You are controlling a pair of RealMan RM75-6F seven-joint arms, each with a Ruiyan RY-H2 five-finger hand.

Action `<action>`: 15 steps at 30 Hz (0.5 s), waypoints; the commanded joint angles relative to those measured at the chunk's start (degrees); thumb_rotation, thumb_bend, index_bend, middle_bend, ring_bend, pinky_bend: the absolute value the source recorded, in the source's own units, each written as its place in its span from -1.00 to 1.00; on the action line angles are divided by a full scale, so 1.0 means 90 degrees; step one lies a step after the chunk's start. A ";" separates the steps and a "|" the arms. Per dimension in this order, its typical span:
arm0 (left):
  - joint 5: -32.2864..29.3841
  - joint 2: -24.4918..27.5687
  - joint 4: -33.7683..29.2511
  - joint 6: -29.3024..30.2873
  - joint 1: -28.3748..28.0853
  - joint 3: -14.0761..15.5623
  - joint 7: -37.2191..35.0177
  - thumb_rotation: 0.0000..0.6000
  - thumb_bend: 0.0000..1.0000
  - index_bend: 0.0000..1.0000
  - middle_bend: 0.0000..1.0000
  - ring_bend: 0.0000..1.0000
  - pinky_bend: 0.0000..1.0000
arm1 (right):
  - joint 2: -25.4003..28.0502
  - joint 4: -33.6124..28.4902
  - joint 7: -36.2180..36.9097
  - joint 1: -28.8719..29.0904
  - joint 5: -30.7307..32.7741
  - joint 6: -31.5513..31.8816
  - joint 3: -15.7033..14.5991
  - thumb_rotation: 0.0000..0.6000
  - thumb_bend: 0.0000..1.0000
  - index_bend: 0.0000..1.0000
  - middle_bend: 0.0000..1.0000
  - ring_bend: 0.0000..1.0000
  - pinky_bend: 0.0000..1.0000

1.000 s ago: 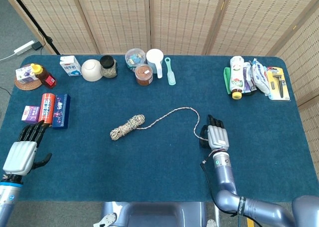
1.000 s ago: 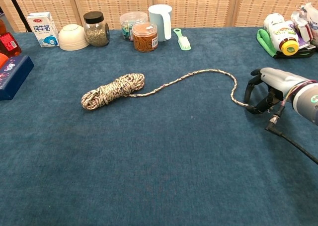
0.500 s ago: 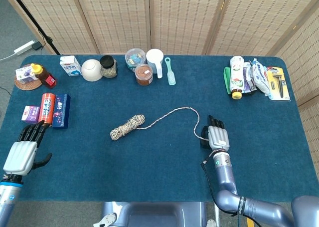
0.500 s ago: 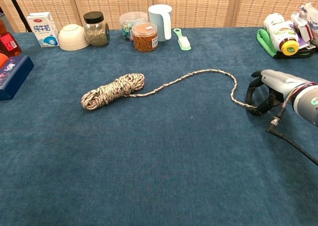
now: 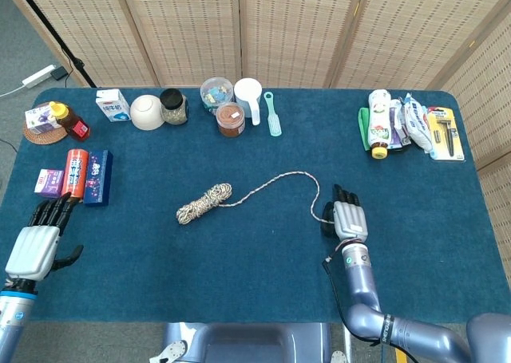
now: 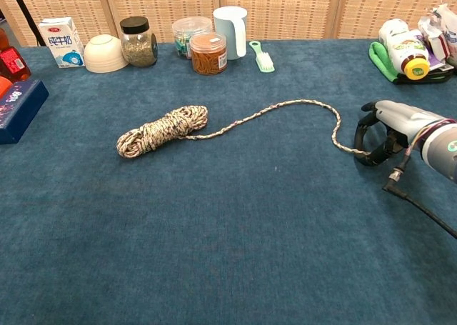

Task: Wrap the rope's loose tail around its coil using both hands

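— Head view first. Anything moved?

— Hardly. Beige braided rope in the same place on the blue felt-covered table point(image 5: 239, 259): coil point(image 5: 204, 203) left of centre, loose tail point(image 5: 279, 177) arcing off to the right and curling down to the right hand point(image 5: 346, 217). Same arc as a second ago.

— And the right hand itself?

— Palm down, fingers bent over the tail's end. Impossible to tell from above whether pinched or merely covered.

— Left hand point(image 5: 36, 247)?

— Parked at the near left corner, fingers straight and apart, holding nothing, well apart from the coil. Unmoved.

— Chest view, then.

— Shows one small shift: right hand point(image 6: 389, 128) edged slightly rightward, away from the coil point(image 6: 163, 130). Thumb and fingers hooked in a ring where the tail point(image 6: 285, 107) ends. Touching the end, probably; a firm clamp not confirmable. Left hand out of this view.

— Meaning for the task?

— Likely just settling a grasp on the tail's end. No slack taken up, no turn around the coil yet, coil not yet steadied. Wrapping judged not begun.
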 commanded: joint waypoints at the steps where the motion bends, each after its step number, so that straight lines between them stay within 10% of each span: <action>1: -0.0008 -0.0002 0.0003 -0.0005 -0.0002 -0.0004 -0.0001 1.00 -0.43 -1.00 -1.00 -1.00 -0.96 | 0.0034 -0.0050 0.0040 -0.0028 -0.0061 0.0034 -0.0007 1.00 -0.16 0.09 -1.00 -1.00 -1.00; 15: -0.0057 -0.0037 0.0015 -0.0068 -0.0030 -0.0006 0.0054 1.00 -0.43 -1.00 -1.00 -1.00 -0.96 | 0.0287 -0.0291 0.0272 -0.0188 -0.0357 0.0111 -0.0062 1.00 -0.04 0.18 -1.00 -1.00 -1.00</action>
